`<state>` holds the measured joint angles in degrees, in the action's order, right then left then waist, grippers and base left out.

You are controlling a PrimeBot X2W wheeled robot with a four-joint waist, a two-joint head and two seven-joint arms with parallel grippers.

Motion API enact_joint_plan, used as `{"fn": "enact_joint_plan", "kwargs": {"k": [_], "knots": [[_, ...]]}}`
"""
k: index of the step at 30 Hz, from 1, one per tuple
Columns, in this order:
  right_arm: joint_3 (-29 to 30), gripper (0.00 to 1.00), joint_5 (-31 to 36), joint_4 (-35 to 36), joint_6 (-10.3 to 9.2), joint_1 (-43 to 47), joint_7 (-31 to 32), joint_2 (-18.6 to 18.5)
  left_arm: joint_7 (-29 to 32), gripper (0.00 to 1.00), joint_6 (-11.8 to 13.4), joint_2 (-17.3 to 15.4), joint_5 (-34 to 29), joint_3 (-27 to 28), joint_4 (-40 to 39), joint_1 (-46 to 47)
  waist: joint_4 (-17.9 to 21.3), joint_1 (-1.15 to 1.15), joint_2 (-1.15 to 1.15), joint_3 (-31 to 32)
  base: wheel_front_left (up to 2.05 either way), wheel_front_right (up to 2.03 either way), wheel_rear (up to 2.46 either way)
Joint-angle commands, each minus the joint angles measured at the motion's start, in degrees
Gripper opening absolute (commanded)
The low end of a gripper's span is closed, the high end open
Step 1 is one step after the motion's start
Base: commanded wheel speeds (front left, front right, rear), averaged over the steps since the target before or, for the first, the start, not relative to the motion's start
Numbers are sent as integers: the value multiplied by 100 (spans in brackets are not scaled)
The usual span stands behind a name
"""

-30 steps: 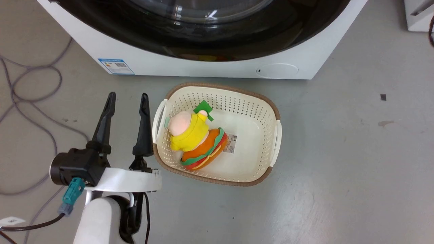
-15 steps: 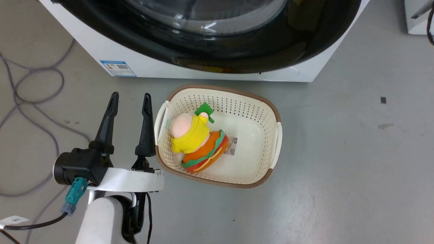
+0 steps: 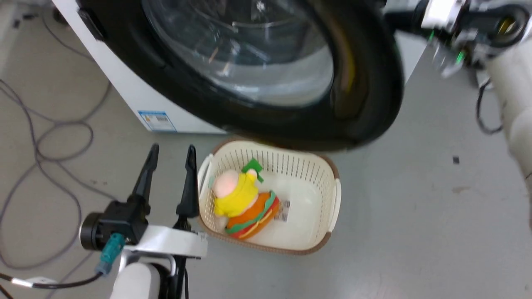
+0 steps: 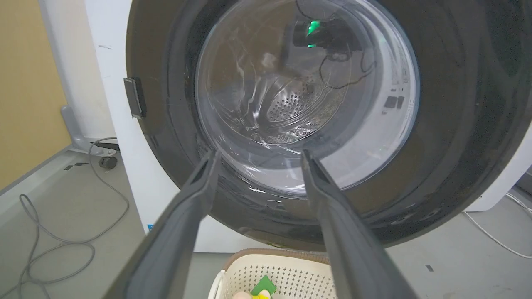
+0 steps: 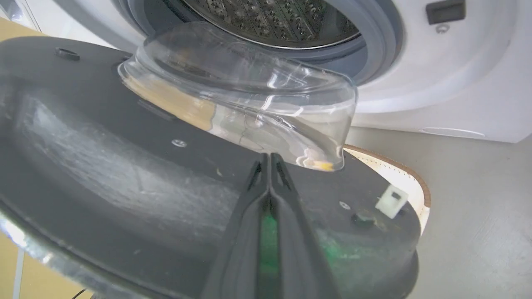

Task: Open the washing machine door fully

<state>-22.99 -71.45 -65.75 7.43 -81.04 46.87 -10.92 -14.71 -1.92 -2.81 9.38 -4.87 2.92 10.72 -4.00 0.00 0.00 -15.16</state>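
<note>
The washing machine door (image 3: 365, 83), a glossy black ring around a clear glass bowl (image 3: 249, 50), stands swung out from the white washing machine (image 3: 124, 91) and hangs over the basket. In the right wrist view my right gripper (image 5: 270, 157) is shut, its tips against the door's dark grey inner face (image 5: 104, 166) just beside the glass bowl (image 5: 249, 104). Behind it are the steel drum (image 5: 270, 20) and its grey ring. My left gripper (image 3: 172, 147) is open and empty low at the left, facing the door's outer face (image 4: 457, 124).
A cream laundry basket (image 3: 328, 207) holding a yellow and orange plush toy (image 3: 241, 199) sits on the grey floor under the door's lower edge. Grey cables (image 3: 41, 137) loop on the floor at the left. My right forearm (image 3: 511, 83) reaches in from the upper right.
The door has swung well out from the machine's front towards the left. The head camera has tilted up and shifted, and my right arm has come into its view.
</note>
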Motion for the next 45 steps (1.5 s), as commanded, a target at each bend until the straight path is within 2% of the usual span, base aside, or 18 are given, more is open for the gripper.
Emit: {"fn": "enact_joint_plan", "kwargs": {"k": [1,17,45], "knots": [[-4,0,-69,68,6,217,50,18,-29,100,37,-7,-50,-13,28,-86,-19,0,0,220,0,0,0],[80,0,-580,1414,6,2217,535,197,-29,100,43,-9,-254,-125,428,-799,-73,0,0,1093,0,0,0],[-51,0,-1201,3547,6,4010,1436,715,-29,100,79,-13,-212,-201,832,-955,-171,0,0,1261,0,0,0]]}}
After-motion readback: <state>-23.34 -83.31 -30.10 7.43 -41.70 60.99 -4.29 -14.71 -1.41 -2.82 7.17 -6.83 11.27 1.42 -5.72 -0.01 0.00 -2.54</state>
